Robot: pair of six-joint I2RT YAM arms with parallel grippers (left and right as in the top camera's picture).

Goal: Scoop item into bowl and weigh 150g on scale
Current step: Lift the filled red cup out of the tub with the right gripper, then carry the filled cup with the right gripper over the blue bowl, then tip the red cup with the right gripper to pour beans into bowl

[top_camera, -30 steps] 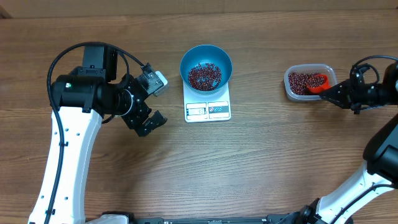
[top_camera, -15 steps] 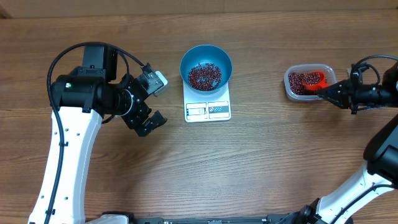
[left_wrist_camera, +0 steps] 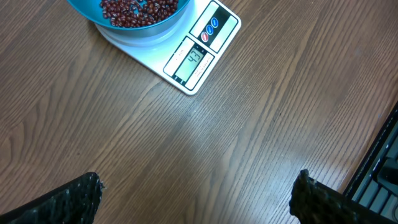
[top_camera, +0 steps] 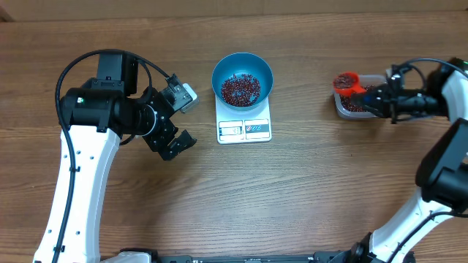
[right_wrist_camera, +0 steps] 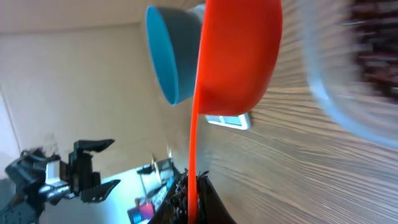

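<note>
Now right tool (top_camera: 368, 93), clamped on the scoop (top_camera: 346, 80), has lifted it from the tub (top_camera: 341, 111); left tool (top_camera: 181, 118) stays open.

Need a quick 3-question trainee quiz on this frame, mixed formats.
1. True or false: the blue bowl sits on the scale.
2. What does the right pincer hold? A) red scoop B) a cloth C) nothing
3. Fill in: the left pincer is ___ (open/shut).

Key: 1 true; 2 A; 3 open.
</note>
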